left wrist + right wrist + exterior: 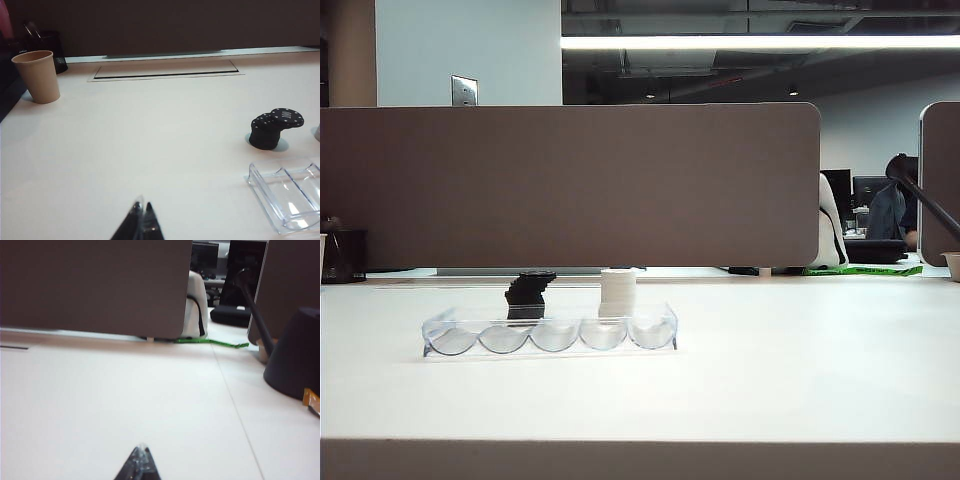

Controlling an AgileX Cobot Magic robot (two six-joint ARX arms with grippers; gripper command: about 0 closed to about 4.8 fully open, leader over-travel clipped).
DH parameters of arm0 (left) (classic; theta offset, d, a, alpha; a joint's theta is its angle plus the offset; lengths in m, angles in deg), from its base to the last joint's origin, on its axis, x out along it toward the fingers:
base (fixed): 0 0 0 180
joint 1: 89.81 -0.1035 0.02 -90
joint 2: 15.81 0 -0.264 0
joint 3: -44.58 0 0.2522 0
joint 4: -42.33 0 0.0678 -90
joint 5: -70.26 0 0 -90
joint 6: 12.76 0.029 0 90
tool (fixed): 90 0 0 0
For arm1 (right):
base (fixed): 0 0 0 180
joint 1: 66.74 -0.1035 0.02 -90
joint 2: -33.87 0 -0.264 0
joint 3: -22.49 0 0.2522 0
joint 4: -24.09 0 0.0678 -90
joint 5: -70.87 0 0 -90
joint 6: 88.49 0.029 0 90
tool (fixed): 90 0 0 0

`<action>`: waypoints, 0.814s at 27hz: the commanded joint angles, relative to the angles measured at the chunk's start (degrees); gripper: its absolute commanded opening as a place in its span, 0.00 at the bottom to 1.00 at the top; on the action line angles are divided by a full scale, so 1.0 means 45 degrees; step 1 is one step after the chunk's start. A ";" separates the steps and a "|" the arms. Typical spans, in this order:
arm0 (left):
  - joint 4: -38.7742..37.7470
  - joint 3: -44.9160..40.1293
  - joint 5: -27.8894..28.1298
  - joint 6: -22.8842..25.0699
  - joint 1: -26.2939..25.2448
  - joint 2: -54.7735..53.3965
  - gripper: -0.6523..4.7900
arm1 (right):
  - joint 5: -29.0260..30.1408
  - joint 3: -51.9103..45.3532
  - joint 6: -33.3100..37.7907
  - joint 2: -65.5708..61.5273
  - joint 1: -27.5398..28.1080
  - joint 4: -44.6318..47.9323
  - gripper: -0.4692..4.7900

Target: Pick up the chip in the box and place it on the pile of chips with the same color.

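The clear box (550,333) lies on the white table, and its slots look empty in the exterior view. Just behind it stands the uneven pile of black chips (530,295). In the left wrist view a black chip (287,117) marked "100" lies askew on top of the pile (265,136), overhanging its edge. One end of the box (287,197) shows there too, holding nothing. My left gripper (142,207) is nearly shut, well short of the pile. My right gripper (141,450) is shut and empty over bare table. Neither gripper shows in the exterior view.
A neat white chip stack (618,292) stands beside the black pile. A paper cup (37,76) and a dark pen holder (50,47) sit near the divider. A black cone-shaped base (295,355) stands off on the right arm's side. A brown partition (570,185) closes the back.
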 commanded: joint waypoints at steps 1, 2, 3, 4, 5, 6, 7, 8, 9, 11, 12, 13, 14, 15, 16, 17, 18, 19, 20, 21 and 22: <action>0.0223 0.0039 0.0063 0.0039 0.0000 -0.0005 0.11 | -0.0049 -0.0005 -0.0039 0.0010 0.0015 -0.0262 0.08; 0.0223 0.0039 0.0063 0.0034 0.0000 -0.0005 0.11 | -0.0044 -0.0005 -0.0039 0.0010 0.0010 -0.0267 0.08; 0.0223 0.0039 0.0058 0.0015 0.0000 -0.0005 0.11 | -0.0044 -0.0005 -0.0039 0.0010 0.0010 -0.0262 0.08; 0.0223 0.0039 0.0058 -0.0063 0.0000 -0.0005 0.11 | -0.0039 0.0000 -0.0039 0.0010 0.0010 -0.0253 0.08; 0.0223 0.0039 0.0058 -0.0112 0.0000 -0.0005 0.12 | -0.0039 -0.0005 -0.0039 0.0010 0.0005 -0.0257 0.08; 0.0223 0.0039 0.0053 -0.0107 0.0000 -0.0005 0.12 | -0.0039 -0.0005 -0.0039 0.0010 0.0005 -0.0267 0.08; 0.0223 0.0039 0.0053 -0.0107 0.0000 -0.0005 0.12 | -0.0039 -0.0005 -0.0039 0.0010 0.0005 -0.0262 0.08; 0.0223 0.0039 0.0029 -0.0107 0.0000 -0.0005 0.12 | -0.0039 0.0000 -0.0039 0.0010 0.0005 -0.0262 0.08; 0.0223 0.0039 0.0024 -0.0107 0.0000 -0.0005 0.12 | -0.0039 -0.0005 -0.0039 0.0010 0.0005 -0.0262 0.08; 0.0223 0.0039 0.0029 -0.0097 0.0000 -0.0005 0.12 | -0.0039 0.0000 -0.0034 0.0010 0.0005 -0.0257 0.08; 0.0219 0.0039 0.0029 -0.0097 0.0000 -0.0005 0.12 | -0.0034 0.0000 -0.0034 0.0010 0.0005 -0.0262 0.08; 0.0214 0.0039 0.0034 -0.0092 0.0000 -0.0005 0.12 | -0.0034 0.0000 -0.0029 0.0010 0.0005 -0.0262 0.08; 0.0204 0.0039 0.0044 -0.0087 0.0000 -0.0005 0.12 | -0.0029 0.0000 -0.0034 0.0010 0.0000 -0.0262 0.08; 0.0204 0.0039 0.0044 -0.0092 0.0000 -0.0010 0.12 | -0.0024 0.0000 -0.0034 0.0010 0.0000 -0.0262 0.08; 0.0204 0.0039 0.0039 -0.0092 0.0000 -0.0010 0.12 | -0.0024 0.0000 -0.0034 0.0010 0.0000 -0.0262 0.08; 0.0204 0.0039 0.0034 -0.0092 0.0000 -0.0010 0.12 | -0.0029 0.0000 -0.0034 0.0010 0.0005 -0.0262 0.08; 0.0204 0.0039 0.0029 -0.0092 0.0000 -0.0010 0.12 | -0.0024 0.0000 -0.0034 0.0010 0.0000 -0.0267 0.08; 0.0204 0.0039 0.0024 -0.0092 0.0000 -0.0010 0.12 | -0.0024 0.0000 -0.0029 0.0010 0.0000 -0.0262 0.08; 0.0204 0.0039 0.0029 -0.0092 0.0000 -0.0010 0.12 | -0.0019 0.0000 -0.0034 0.0010 0.0000 -0.0262 0.08; 0.0204 0.0039 0.0029 -0.0092 0.0000 -0.0010 0.12 | -0.0019 0.0000 -0.0029 0.0010 0.0000 -0.0267 0.08; 0.0204 0.0039 0.0029 -0.0092 0.0000 -0.0010 0.12 | -0.0019 0.0000 -0.0029 0.0010 0.0000 -0.0267 0.08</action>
